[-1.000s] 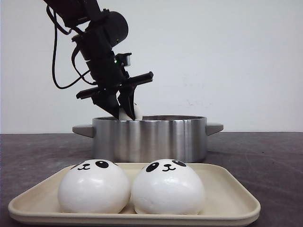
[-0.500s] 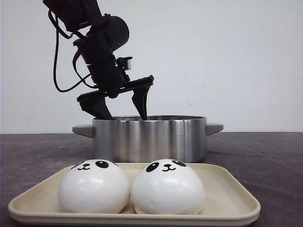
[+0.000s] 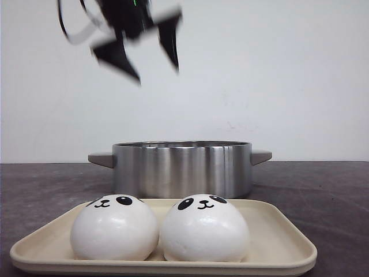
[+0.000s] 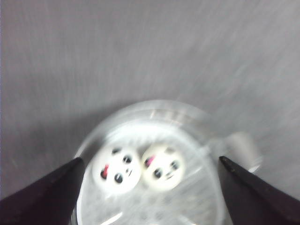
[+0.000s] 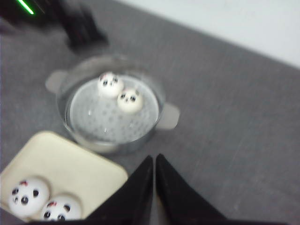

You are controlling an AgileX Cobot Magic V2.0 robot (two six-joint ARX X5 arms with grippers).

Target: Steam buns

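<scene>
Two panda buns [image 3: 115, 228] [image 3: 204, 228] sit side by side on the beige tray [image 3: 277, 254] at the front. Two more buns [image 4: 116, 168] [image 4: 162, 168] lie on the perforated plate inside the steel pot [image 3: 181, 167]; they also show in the right wrist view [image 5: 110, 83] [image 5: 129, 100]. My left gripper [image 3: 157, 75] is open and empty, high above the pot and motion-blurred; in its wrist view [image 4: 150, 159] its jaws stand wide apart. My right gripper [image 5: 153, 157] is shut and empty, above the table beside the tray [image 5: 70, 173].
The pot [image 5: 112, 108] has two side handles and stands behind the tray on a dark grey table. The tray's buns [image 5: 28, 197] [image 5: 61, 211] lie at its near end. The left arm [image 5: 79, 23] hangs over the pot's far side.
The left gripper held a bun at the pot's rim, then opened and let it go inside. It has since risen fast, well above the pot.
</scene>
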